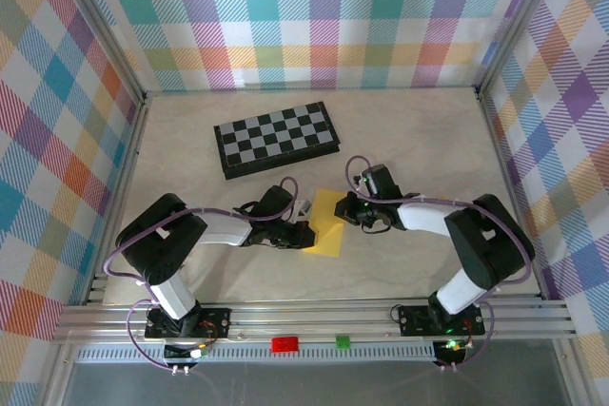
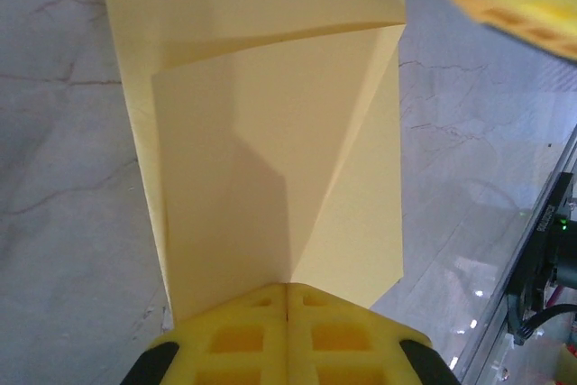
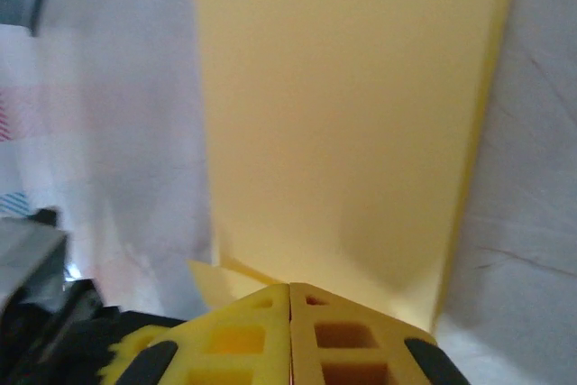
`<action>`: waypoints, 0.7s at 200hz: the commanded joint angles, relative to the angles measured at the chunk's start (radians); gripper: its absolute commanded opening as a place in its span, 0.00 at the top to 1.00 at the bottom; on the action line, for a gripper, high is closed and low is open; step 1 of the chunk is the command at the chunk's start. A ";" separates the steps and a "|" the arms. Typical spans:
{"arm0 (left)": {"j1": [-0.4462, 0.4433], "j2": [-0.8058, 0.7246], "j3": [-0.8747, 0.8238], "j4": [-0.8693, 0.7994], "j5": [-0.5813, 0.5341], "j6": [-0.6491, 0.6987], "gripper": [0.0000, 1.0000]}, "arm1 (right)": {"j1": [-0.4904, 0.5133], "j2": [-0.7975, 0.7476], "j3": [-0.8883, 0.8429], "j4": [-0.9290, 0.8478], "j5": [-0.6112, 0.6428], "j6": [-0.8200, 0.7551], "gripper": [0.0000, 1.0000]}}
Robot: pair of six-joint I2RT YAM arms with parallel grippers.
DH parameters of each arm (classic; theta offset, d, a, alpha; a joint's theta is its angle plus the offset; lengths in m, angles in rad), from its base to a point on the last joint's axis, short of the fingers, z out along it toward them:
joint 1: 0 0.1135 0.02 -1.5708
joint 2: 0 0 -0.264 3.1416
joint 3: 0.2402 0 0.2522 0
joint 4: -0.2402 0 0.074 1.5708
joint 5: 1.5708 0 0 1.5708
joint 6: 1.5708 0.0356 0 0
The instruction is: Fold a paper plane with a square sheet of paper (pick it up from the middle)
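yellow sheet of paper (image 1: 326, 225), partly folded with slanting creases, sits at the middle of the pale surface (image 1: 428, 140), on the near side of the chessboard (image 1: 276, 137) and between the two arms. the left gripper (image 2: 287, 290) has its jaws pressed together on the sheet's left edge. the right gripper (image 3: 290, 288) is at the right edge, jaws starting to open.
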 commanded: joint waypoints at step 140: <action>0.004 0.047 -0.106 0.107 0.014 -0.166 1.00 | -0.074 0.110 -0.086 0.170 -0.058 0.001 0.93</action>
